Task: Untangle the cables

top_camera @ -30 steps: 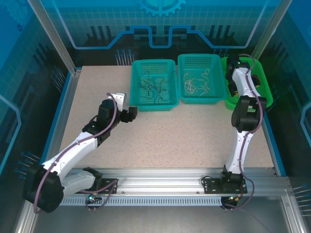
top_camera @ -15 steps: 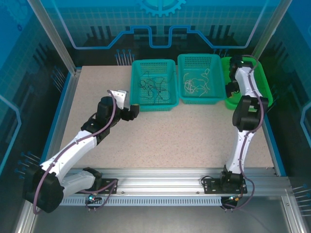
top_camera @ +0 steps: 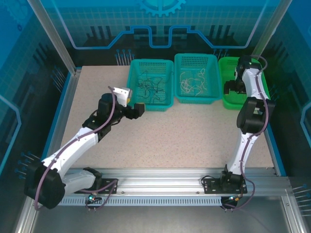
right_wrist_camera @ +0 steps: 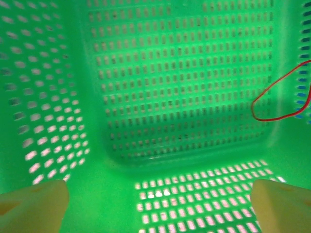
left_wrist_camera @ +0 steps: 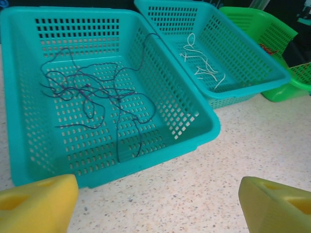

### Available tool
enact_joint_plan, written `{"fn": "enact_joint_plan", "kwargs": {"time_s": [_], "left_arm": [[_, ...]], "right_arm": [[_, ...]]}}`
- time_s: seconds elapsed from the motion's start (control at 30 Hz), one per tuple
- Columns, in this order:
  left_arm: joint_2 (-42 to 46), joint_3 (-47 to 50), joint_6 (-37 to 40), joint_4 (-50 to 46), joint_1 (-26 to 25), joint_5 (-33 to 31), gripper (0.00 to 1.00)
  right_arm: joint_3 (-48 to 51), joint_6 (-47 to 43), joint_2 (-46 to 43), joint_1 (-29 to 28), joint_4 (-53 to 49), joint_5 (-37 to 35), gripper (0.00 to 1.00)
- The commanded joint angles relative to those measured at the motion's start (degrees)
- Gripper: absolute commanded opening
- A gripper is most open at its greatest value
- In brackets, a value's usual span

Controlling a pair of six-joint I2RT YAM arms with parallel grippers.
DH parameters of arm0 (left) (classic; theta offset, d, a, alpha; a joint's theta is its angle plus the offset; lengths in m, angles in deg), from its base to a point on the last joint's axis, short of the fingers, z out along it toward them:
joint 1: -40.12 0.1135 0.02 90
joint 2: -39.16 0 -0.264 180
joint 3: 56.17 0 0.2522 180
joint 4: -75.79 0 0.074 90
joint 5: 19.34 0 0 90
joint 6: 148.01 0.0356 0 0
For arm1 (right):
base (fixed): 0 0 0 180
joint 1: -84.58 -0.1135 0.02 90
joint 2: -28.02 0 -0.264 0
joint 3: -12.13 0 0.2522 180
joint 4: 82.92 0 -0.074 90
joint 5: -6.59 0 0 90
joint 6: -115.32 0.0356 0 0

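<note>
1. Speckled beige laminate covers the table [top_camera: 184, 141], flat and matte, with three perforated plastic baskets in a row along its far edge.
2. The left arm [top_camera: 77, 143], white-shelled with dark joints, stretches diagonally from its base towards the far side, elbow low. Its wrist is just short of the nearest basket's front corner.
3. The right arm [top_camera: 250, 116] rises steeply from its base, folds at a dark elbow, and reaches over into the rightmost basket.
4. The left teal basket [left_wrist_camera: 146, 167] is rectangular, with slotted walls and floor and a smooth rolled rim. The middle teal basket [left_wrist_camera: 252, 92] sits touching or just beside it, and is made the same way.
5. The green basket [right_wrist_camera: 184, 73] is translucent, and light glows through its rows of slots.
6. The left gripper [left_wrist_camera: 155, 208] hangs above bare table just in front of the left basket. Its blunt yellow pads [left_wrist_camera: 34, 204] are spread wide, with nothing between them.
7. The right gripper [right_wrist_camera: 155, 204] sits inside the green basket, its pale pads likewise far apart and holding nothing.
8. The dark cables [left_wrist_camera: 92, 92] lie as a loose, thin scribble on the left basket's floor.
9. The whitish cables [left_wrist_camera: 204, 68] curl in short pieces in the middle basket.
10. A red cable [right_wrist_camera: 282, 118] loops against the green basket's wall, to the right of the open pads.
</note>
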Motion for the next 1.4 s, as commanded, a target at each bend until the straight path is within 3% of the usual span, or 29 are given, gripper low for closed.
{"fn": "enact_joint_plan", "kwargs": {"time_s": [0.0,0.1,0.2,0.37,0.53,0.57,0.67,0.7,0.8,0.83,0.87,0.9,0.93,0.97,1.0,1.13,1.2,1.23,1.27,1.3,1.33,1.37], "left_arm": [[-1.83,-4.43,-1.40,1.24,-1.12,4.40,0.87],[-3.64,-6.77,-1.63,0.34,-2.17,4.84,0.87],[-5.16,-7.99,-1.93,0.38,-4.17,3.75,0.86],[-7.55,-8.89,-2.45,1.21,-7.51,1.74,0.86],[-9.49,-9.76,-2.87,2.10,-9.33,0.87,0.86],[-9.81,-10.09,-2.88,1.96,-9.53,0.88,0.86],[-10.50,-11.40,-2.57,0.98,-10.03,0.65,0.86],[-10.73,-11.89,-2.39,0.59,-10.14,0.61,0.86],[-11.43,-13.08,-1.89,-0.29,-10.43,0.71,0.86],[-11.67,-13.60,-1.89,-0.57,-10.47,0.72,0.86],[-11.86,-14.06,-1.78,-0.96,-10.68,0.67,0.86],[-12.13,-14.61,-1.54,-1.36,-10.91,0.61,0.86],[-12.46,-15.22,-1.42,-1.96,-11.17,0.66,0.86],[-12.73,-15.76,-1.23,-2.49,-11.40,0.62,0.86],[-13.09,-16.39,-0.96,-2.99,-11.77,0.61,0.86],[-14.47,-18.31,-0.39,-4.24,-12.86,0.61,0.86],[-15.24,-19.18,-0.26,-4.39,-13.32,0.61,0.86],[-15.63,-19.66,-0.10,-4.42,-13.58,0.65,0.86],[-15.91,-20.02,-0.17,-4.45,-13.71,0.53,0.86],[-16.25,-20.38,-0.15,-4.42,-13.93,0.47,0.86],[-16.49,-20.64,-0.07,-4.34,-14.10,0.44,0.86],[-16.62,-20.88,0.00,-4.33,-14.28,0.44,0.86]], "right_arm": [[0.91,1.92,-2.86,2.70,5.09,13.41,0.91],[0.81,14.34,-2.06,7.06,4.54,26.98,0.89],[-2.16,27.25,0.97,9.61,0.14,31.69,0.86],[-7.68,32.30,2.95,10.36,-3.91,24.51,0.87],[-1.52,42.06,3.31,12.52,6.58,47.16,0.96],[-1.10,42.72,3.00,12.27,7.25,47.31,1.00],[-0.84,43.41,1.42,11.72,8.58,45.59,0.98],[-0.73,44.21,1.32,11.87,8.93,45.37,0.88],[-0.26,45.61,1.40,12.34,8.09,42.58,0.20],[0.55,46.04,0.92,12.44,7.99,41.33,0.12],[1.58,46.64,0.32,12.44,8.36,40.50,0.15],[2.94,47.91,-0.55,12.45,8.86,39.64,0.34],[4.15,49.38,-1.31,12.53,8.89,38.52,0.66],[4.72,50.58,-1.80,12.49,8.51,37.04,0.90],[5.13,51.09,-2.20,12.52,8.32,35.55,1.00],[-2.34,43.43,0.17,11.01,0.59,23.54,1.00],[-6.10,40.29,2.22,10.15,-2.52,21.00,0.99],[-6.89,39.17,2.63,9.99,-2.82,22.05,0.86],[-6.99,38.70,2.54,9.69,-2.76,21.69,0.65],[-5.87,38.38,1.74,9.46,-1.93,20.63,0.26],[-4.36,38.28,0.71,9.26,-0.81,19.75,0.12],[-3.17,37.77,-0.03,9.07,0.09,19.32,0.14]]}}
